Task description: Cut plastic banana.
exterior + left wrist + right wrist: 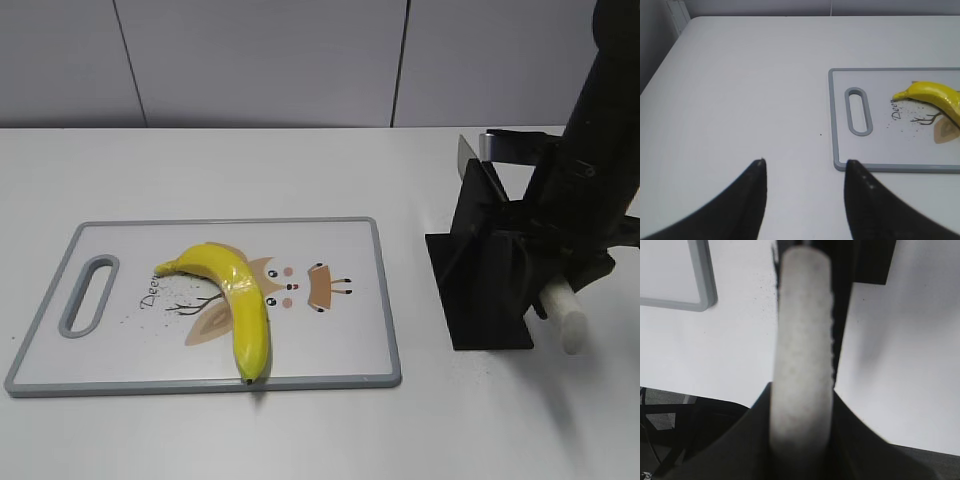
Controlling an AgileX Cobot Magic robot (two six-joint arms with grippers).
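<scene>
The plastic banana [235, 295] is glossy yellow and curved, with a dark tip toward the front. It lies on the white cutting board [120, 350]. Its stem end also shows in the left wrist view [932, 95]. My right gripper [562, 290] is shut on the white handle of a knife [568, 322], which sits in a black stand [490, 280] with its blade [468, 155] sticking up behind. In the right wrist view the jaws [802, 405] clasp the handle [802, 330]. My left gripper [805, 162] is open and empty above bare table, left of the board's front corner.
The board [839, 125] has a grey rim and a handle slot [858, 111] at its left end. One board corner shows in the right wrist view [702, 290]. The table's front edge lies close below the right gripper.
</scene>
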